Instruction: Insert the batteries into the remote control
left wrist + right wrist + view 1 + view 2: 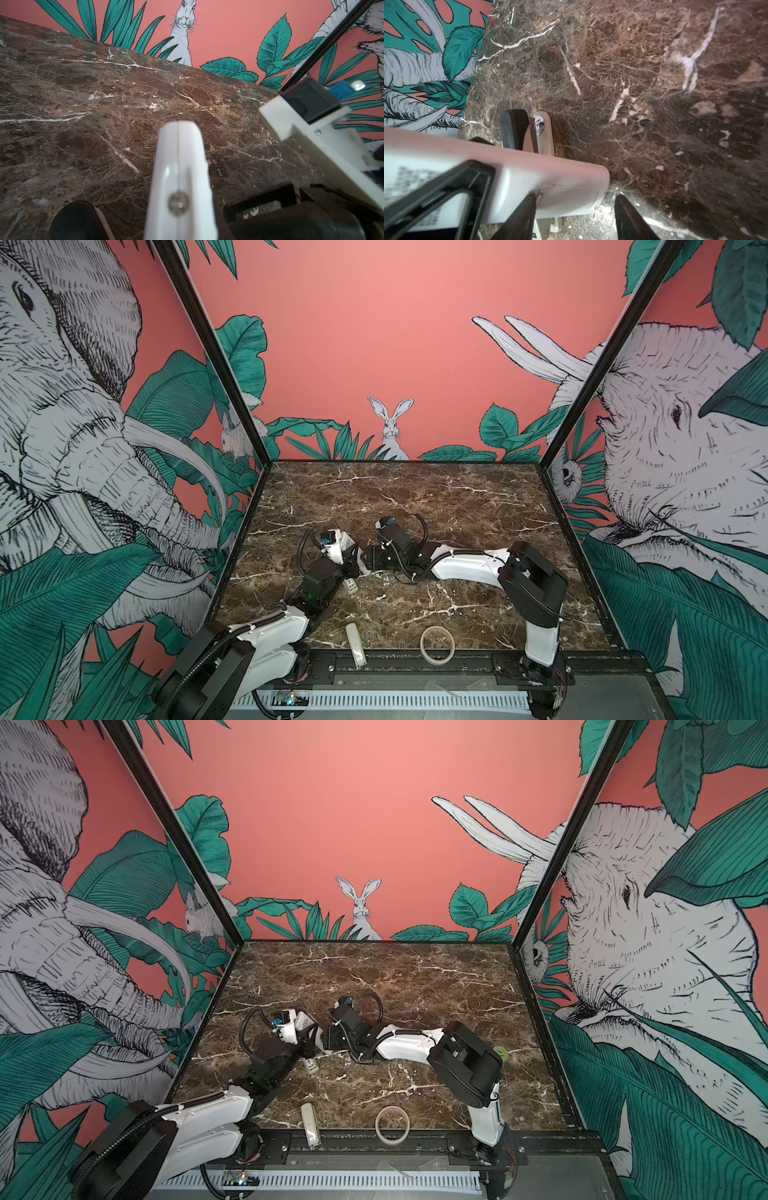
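Grip state, left side first: the left gripper (354, 562) is pressed together on the remote control (178, 158), which is carried on its narrow edge directly ahead of that tool. One of its fingers (512, 128) is seen flat against the remote's side, next to a small shiny fitting (539, 124) at the remote's end.

The right gripper (369, 561) is positioned tip to tip with the left one, above the marble table (415, 497). Its jaws are partly spread and nothing is pinched. The remote's near portion lies between them, just beside one finger and clear of the other.

The remote's long axis is judged to run from the left tool's pinch toward the right tool, roughly across the right tool's reach. Both tools are at the remote; only the right one is free to work on it.

The back face with its label and battery cover shows in the right wrist view, but it cannot be told whether the compartment is open. The remote's middle is crossed by the left tool's black fingers. A small labelled stick (351, 584) lies just beside the left tool, toward its arm; whether it is a battery cannot be told.
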